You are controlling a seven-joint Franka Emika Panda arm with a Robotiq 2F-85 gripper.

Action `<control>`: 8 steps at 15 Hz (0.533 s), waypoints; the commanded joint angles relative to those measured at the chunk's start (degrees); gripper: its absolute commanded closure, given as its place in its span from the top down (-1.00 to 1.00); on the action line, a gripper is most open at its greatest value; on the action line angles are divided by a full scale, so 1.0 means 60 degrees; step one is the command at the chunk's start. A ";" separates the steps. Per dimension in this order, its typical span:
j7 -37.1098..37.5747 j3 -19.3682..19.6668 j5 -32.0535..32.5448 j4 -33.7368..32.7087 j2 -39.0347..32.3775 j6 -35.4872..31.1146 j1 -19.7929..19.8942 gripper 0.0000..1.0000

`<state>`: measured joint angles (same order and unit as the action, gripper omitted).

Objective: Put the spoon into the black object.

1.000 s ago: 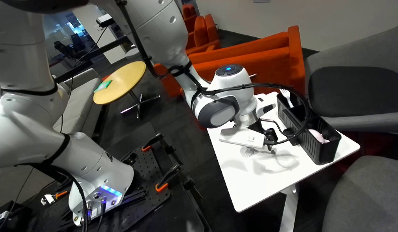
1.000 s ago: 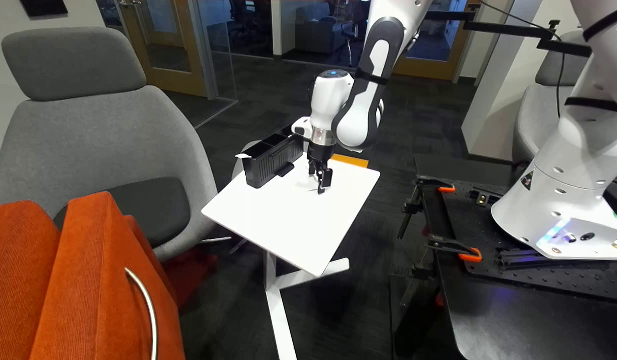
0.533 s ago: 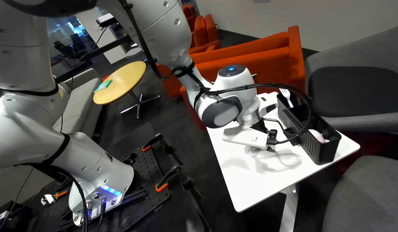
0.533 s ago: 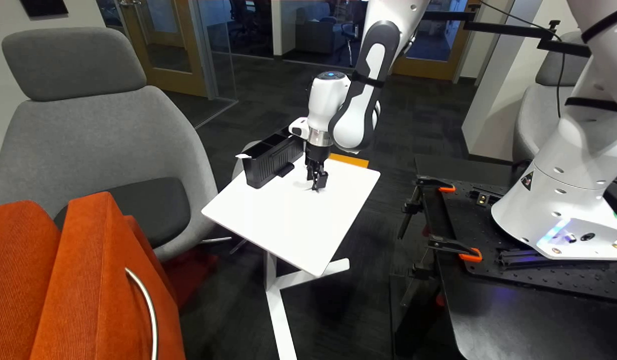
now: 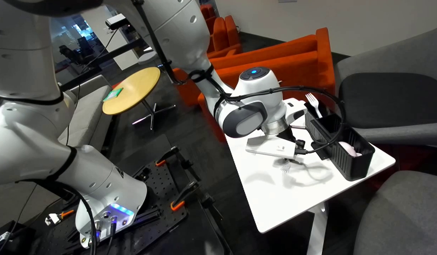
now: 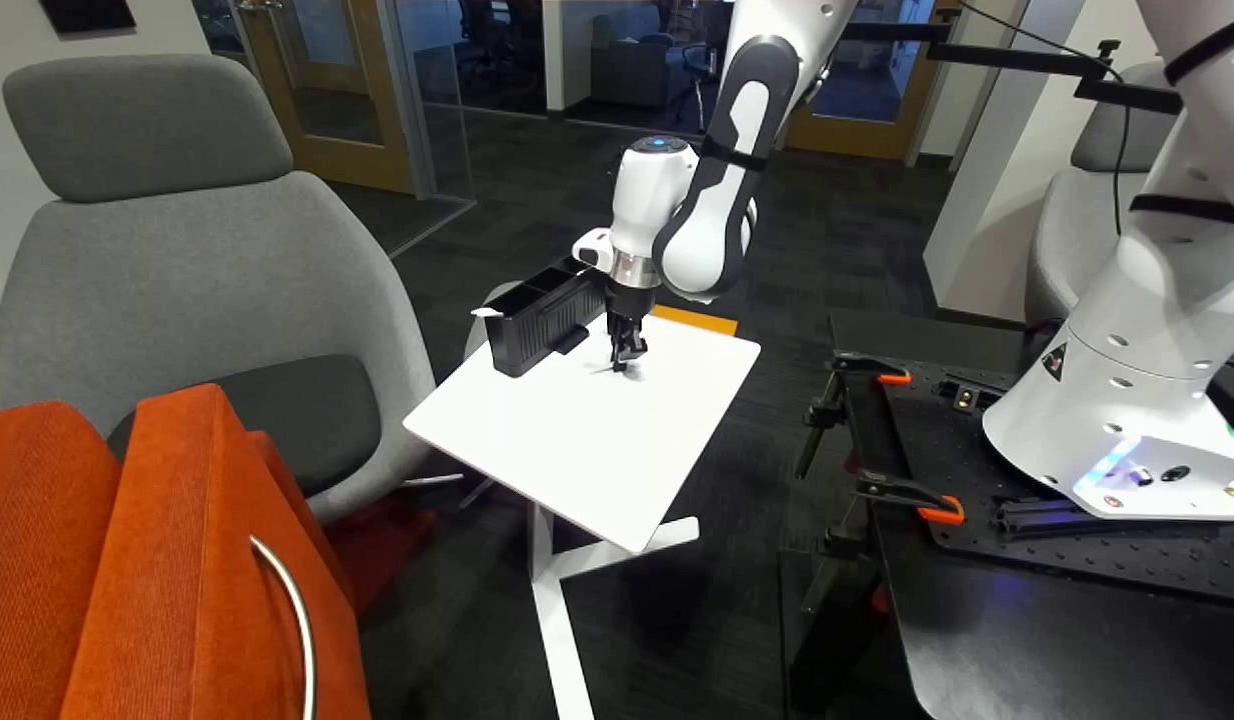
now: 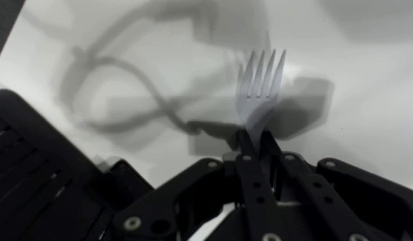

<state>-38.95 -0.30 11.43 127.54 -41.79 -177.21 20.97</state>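
Low in the wrist view, black jointed fingers [image 7: 271,145] clamp a pale four-tined fork [image 7: 256,105]; a ribbed black holder [image 7: 35,167] stands lower left.

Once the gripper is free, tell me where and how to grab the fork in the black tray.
Probably just below the tines, from above, jaws either side: the fork leans tines-up, head jutting out of the black tray, which hides its lower handle.

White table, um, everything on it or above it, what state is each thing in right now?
Gripper: closed on the held fork.
Held fork: clamped, tines exposed.
Black holder: upright, open on top, partly filled.
Second fork: leaning in the holder's end compartment, tines out past the rim.
Pinkish thing: inside the holder, partly hidden.
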 commanded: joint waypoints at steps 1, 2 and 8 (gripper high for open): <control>0.0551 0.0345 0.0354 0.0499 0.0526 0.0053 -0.0566 -0.94; 0.0635 0.0568 0.0431 0.0684 0.0795 0.0201 -0.0895 -0.94; 0.1716 0.3006 0.2077 0.1304 0.2498 0.1721 -0.3662 -0.94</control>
<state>-32.18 11.64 18.57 132.03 -34.25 -173.84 5.86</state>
